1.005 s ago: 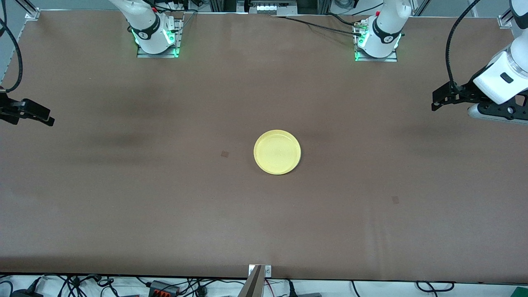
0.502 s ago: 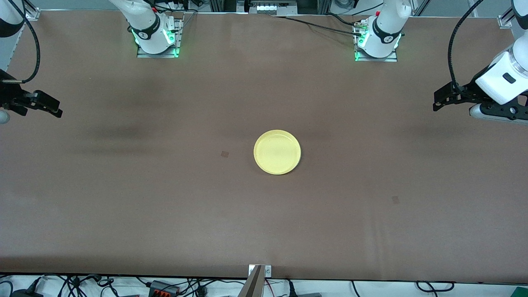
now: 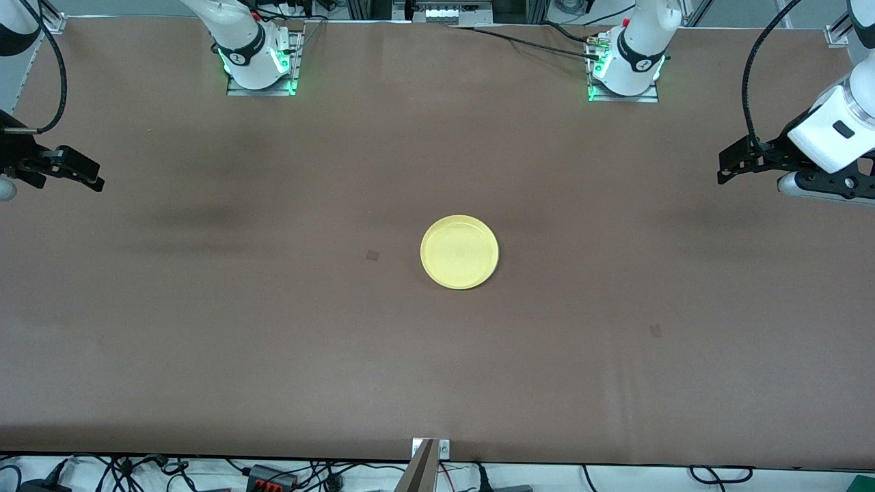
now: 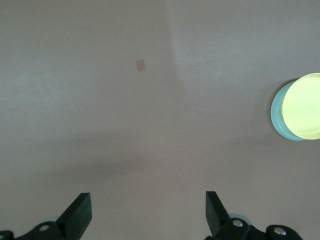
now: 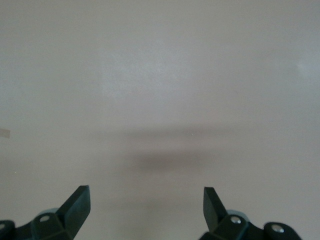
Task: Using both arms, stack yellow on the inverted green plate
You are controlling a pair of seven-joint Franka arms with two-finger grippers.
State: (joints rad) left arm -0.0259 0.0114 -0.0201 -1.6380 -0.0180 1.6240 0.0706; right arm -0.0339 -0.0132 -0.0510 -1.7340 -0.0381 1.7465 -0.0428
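Mid-table: yellow (image 3: 459,251) on green plate (image 4: 276,117) (rim showing); left gripper (image 4: 148,212), right gripper (image 5: 146,207) spread

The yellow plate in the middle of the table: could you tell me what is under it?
The yellow plate rests on the green plate. Only a pale green crescent shows along one edge in the left wrist view; the rest is covered, so its inverted state cannot be confirmed.

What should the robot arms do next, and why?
Probably nothing more than stay parked. The yellow plate already sits on the green plate, whose edge peeks out underneath in the left wrist view. The left gripper and right gripper are open, empty and out at the two ends of the table.
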